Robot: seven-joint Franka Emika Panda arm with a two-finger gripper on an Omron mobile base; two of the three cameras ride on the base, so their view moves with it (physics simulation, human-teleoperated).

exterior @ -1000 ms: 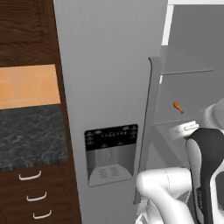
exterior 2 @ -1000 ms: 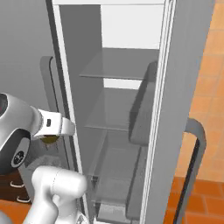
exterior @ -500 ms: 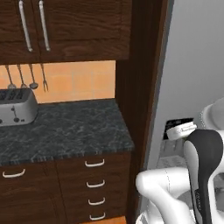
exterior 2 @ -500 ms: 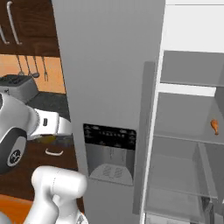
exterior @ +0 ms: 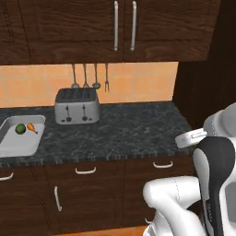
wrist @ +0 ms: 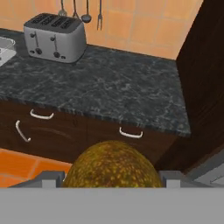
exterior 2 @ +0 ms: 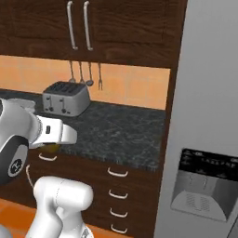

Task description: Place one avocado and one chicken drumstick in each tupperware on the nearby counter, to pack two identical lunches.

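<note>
While you carry it toward the counter, the avocado sits pinched between the wide-set jaws of your gripper, tucked close for the drive. One tupperware at the counter's left end already holds an avocado and a chicken drumstick. No readable writing anywhere, toaster included.

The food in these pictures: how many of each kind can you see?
Avocados: 2, one between the end effector's fingers, one in the tupperware on the counter
Chicken drumsticks: 1, also in the tupperware
Total: 3
</note>
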